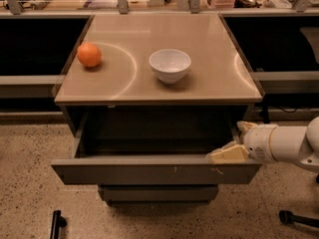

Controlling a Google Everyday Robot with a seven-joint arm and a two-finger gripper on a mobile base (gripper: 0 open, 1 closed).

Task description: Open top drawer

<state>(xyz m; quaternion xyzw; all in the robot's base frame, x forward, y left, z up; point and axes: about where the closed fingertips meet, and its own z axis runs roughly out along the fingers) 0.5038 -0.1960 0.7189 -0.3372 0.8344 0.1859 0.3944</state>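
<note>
A: Where's the top drawer (149,173)?

B: Out, well forward of the cabinet top (214,83). Inside looks dark, can't see any contents. The narrower drawer front (157,193) below it sits further back.

A: How will it handle?

B: My guess: rigid grey panel on slides, nothing fragile. Moderate weight and it should run straight. The face is smooth with no handle, so it's slippery to pinch. The only real purchase is the top lip of the front.

A: And the gripper?

B: The gripper (229,152) is at the right end of that lip, touching or just above it, beside the pale scratch marks. It's open, not clamped on the lip.

A: Off-centre pull then.

B: Yes. It could rack the drawer sideways if it binds. Centre would be cleaner, but the right end is closest to the robot.

A: Arm pose?

B: The white forearm (284,144) comes in from the right, low and near horizontal, at drawer height. The wrist points left toward the drawer.

A: Anything on top at risk?

B: An orange (89,55) and a white bowl (170,65), both well clear of the arm.
</note>
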